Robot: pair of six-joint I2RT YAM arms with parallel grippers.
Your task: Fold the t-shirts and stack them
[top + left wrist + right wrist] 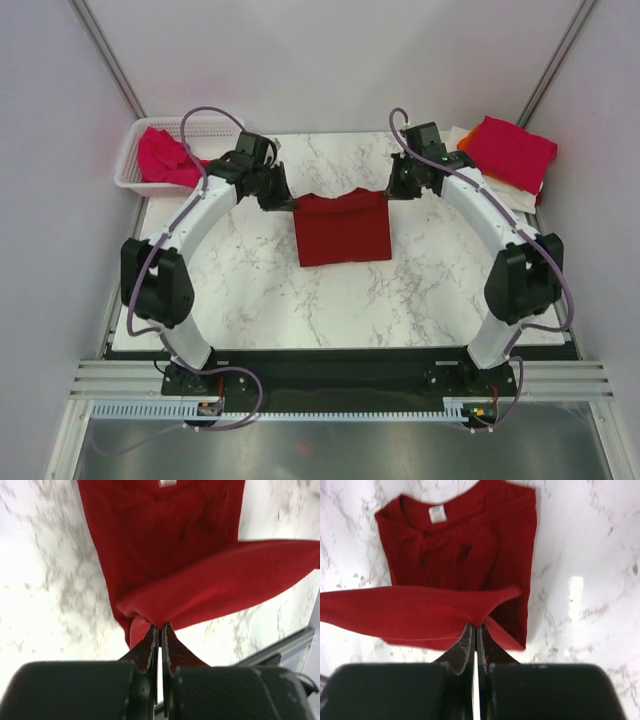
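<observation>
A dark red t-shirt (343, 230) lies partly folded in the middle of the marble table, collar toward the far side. My left gripper (288, 198) is shut on its left hem corner (150, 615). My right gripper (392, 190) is shut on its right hem corner (485, 611). Both hold the hem lifted above the rest of the shirt; the cloth sags between them. The white neck label (437, 514) shows in the right wrist view. A bright pink-magenta t-shirt (165, 158) lies crumpled in the basket. A folded pink-magenta t-shirt (510, 150) tops a stack at the far right, over orange and cream-white ones.
The white plastic mesh basket (222, 128) stands at the far left corner of the table (250, 300). The stack of shirts sits at the far right corner, close behind my right arm. White walls enclose the table on three sides.
</observation>
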